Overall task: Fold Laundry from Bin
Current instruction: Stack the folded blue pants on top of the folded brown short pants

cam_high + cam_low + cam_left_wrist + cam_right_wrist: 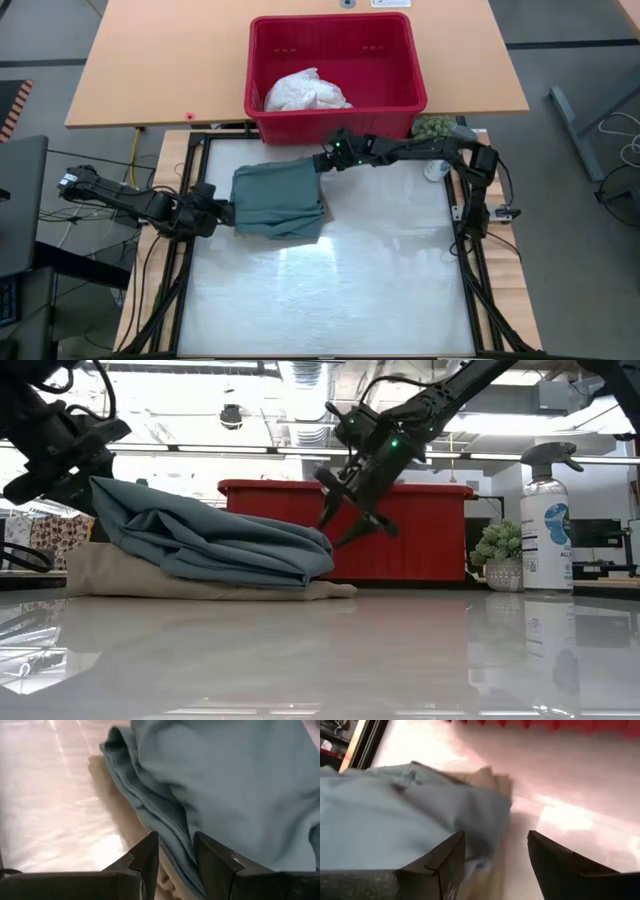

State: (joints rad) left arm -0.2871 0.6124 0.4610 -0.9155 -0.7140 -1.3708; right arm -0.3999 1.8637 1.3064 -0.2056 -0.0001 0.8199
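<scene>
- Working from what sits nearest my left gripper: its fingers stand narrowly parted at the left edge of the teal-green garment, with a fold of that cloth lying in the gap between them. I cannot tell whether they pinch it or merely straddle it.
- That teal-green piece lies folded into a compact block on the white table, and it rests on top of the beige-khaki garment, whose edge shows beneath it in the low view. So two garments look stacked and, as I judge it, folded or nearly so.
- My right gripper hangs above the table just beyond the far right corner of the stack, between the stack and the bin. Its fingers are spread wide and hold nothing; the cloth lies below and just beside them, not touched.
- Farther off, the red bin stands on the wooden table past the work surface, and the white garment lies crumpled inside it, toward its left side.
- My reading of progress: roughly two of three pieces are out and stacked. The white one is not yet taken out, spread or folded, and the teal piece may need a last tidy of its left edge.
</scene>
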